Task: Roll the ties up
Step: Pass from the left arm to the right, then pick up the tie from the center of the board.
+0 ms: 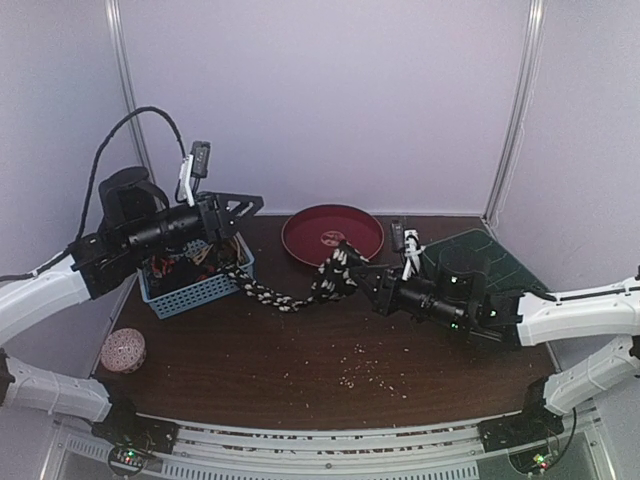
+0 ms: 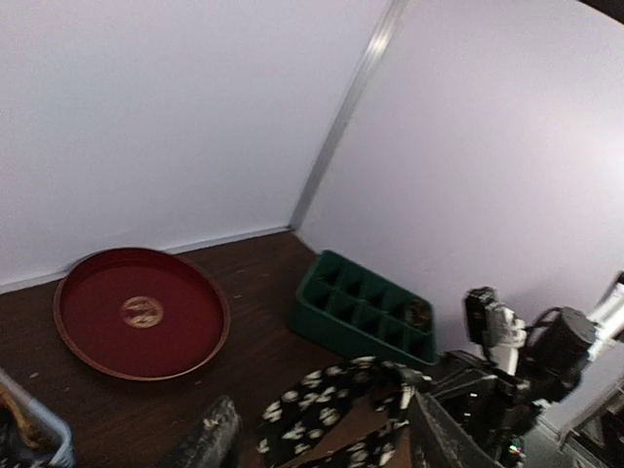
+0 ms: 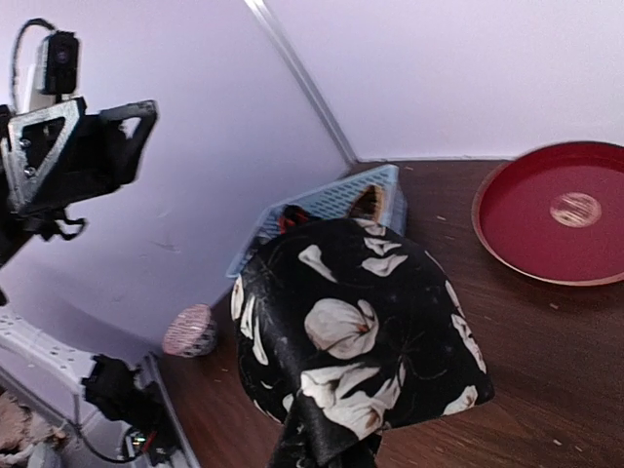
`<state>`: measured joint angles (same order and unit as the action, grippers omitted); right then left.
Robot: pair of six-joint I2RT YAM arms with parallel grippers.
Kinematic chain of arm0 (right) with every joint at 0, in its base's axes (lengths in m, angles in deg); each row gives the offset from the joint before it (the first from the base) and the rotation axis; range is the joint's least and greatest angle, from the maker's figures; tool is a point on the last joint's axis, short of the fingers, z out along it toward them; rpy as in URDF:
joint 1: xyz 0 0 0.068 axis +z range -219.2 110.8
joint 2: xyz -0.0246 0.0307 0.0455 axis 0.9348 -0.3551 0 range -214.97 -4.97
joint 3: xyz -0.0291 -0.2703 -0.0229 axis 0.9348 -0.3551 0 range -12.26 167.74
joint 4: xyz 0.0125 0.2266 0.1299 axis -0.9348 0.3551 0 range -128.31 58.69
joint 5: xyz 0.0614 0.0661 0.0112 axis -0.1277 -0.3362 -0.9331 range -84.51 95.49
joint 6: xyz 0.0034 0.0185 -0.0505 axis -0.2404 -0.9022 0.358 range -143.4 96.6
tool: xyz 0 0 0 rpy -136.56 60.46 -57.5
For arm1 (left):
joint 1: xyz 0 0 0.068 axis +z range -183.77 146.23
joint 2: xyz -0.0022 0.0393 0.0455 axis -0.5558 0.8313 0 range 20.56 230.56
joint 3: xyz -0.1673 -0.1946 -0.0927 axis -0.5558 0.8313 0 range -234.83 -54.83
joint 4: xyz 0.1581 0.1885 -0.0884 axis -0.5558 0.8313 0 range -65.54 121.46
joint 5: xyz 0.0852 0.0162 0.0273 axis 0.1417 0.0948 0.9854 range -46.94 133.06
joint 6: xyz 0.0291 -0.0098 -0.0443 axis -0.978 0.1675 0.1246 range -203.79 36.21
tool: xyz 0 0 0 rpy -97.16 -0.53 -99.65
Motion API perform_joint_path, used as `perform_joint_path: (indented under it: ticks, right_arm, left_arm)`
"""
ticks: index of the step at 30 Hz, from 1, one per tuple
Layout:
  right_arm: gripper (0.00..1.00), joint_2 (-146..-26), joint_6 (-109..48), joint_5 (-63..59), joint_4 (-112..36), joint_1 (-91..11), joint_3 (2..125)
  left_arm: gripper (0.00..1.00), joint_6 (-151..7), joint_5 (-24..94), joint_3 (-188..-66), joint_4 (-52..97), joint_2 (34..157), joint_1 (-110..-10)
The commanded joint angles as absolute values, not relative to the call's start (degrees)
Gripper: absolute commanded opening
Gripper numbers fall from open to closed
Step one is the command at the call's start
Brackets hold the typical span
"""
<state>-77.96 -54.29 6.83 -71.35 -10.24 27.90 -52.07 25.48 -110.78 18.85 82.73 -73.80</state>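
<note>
A pink speckled ball [image 1: 123, 350] sits on the brown counter [image 1: 300, 345], at the left edge. Behind it, close by, is a blue basket [image 1: 190, 292]. More ties [image 1: 185, 262], orange and red, lie bunched up inside it.

The left fingers [image 1: 240, 217] hang in the air over the basket. They are spread apart and hold nothing.

The black tie [image 1: 275, 295] with white flowers starts at the right corner of the basket. It runs along the counter to the right, then goes up off the wood to the right fingers [image 1: 366, 279]. In the right wrist view the cloth hangs over those fingers like a little tent and hides them. From above, they look pressed together on the tie, pinching its bunched end above the counter.

Small pale crumbs [image 1: 365, 365] are spread on the counter in front of the tie. A round red plate [image 1: 333, 233] lies at the back, just behind the lifted end of the tie. It is not touching the tie.

At the far right is a green tray [image 2: 366, 312] with many little boxes in it. The right arm reaches over it.
</note>
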Motion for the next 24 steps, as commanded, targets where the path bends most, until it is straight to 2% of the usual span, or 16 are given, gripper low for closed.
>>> perform_joint_path:
  ticks: [1, 7, 12, 18, 24]
  right_arm:
    - [0.00, -72.3, -55.7, 21.2, -55.5, -12.4, 21.2]
    - [0.00, -68.2, -57.4, 24.8, -51.4, -14.3, 13.7]
    - [0.00, -66.8, -57.0, 27.8, -49.7, -14.7, 13.0]
    - [0.00, -63.9, -56.3, 30.3, -49.3, -14.9, 11.7]
    - [0.00, -62.2, -58.6, 36.7, -44.3, -15.6, 12.0]
  left_arm:
    - [0.57, -58.6, 52.6, -111.0, 38.0, 85.4, -73.7]
    - [0.51, -58.3, 61.1, -113.7, 44.1, 96.6, -73.0]
    - [0.45, -56.8, 52.0, -115.2, 41.6, 104.1, -69.2]
    - [0.42, -61.4, 38.7, -115.0, 29.6, 110.9, -68.9]
    - [0.42, -63.6, 45.6, -126.2, 36.2, 121.8, -68.9]
